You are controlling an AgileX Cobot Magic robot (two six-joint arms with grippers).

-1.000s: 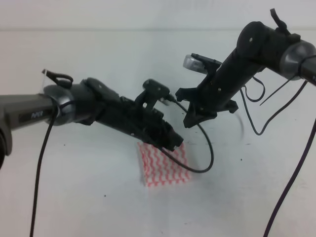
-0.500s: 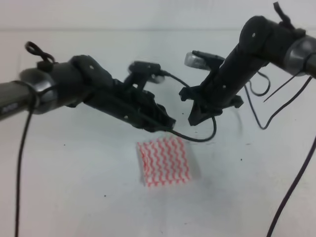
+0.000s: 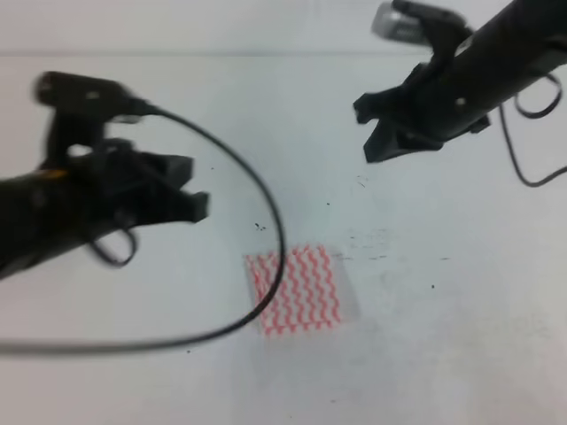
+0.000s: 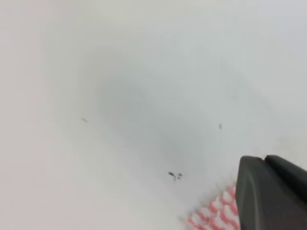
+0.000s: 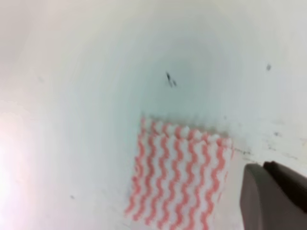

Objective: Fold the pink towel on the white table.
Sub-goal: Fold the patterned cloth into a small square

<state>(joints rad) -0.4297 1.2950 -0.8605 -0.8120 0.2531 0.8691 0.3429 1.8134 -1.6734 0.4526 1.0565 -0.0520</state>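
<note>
the pink towel [image 3: 297,289] is lying folded on the white table [image 3: 461,336]. both grippers' fingers, left [image 3: 182,190] and right [image 3: 372,133], are hovering apart, holding nothing; their spread is too blurred to tell.

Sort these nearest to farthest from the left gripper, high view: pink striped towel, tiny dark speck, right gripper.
1. Tiny dark speck, right of left gripper.
2. Pink striped towel, lower right.
3. Right gripper, upper right.
</note>
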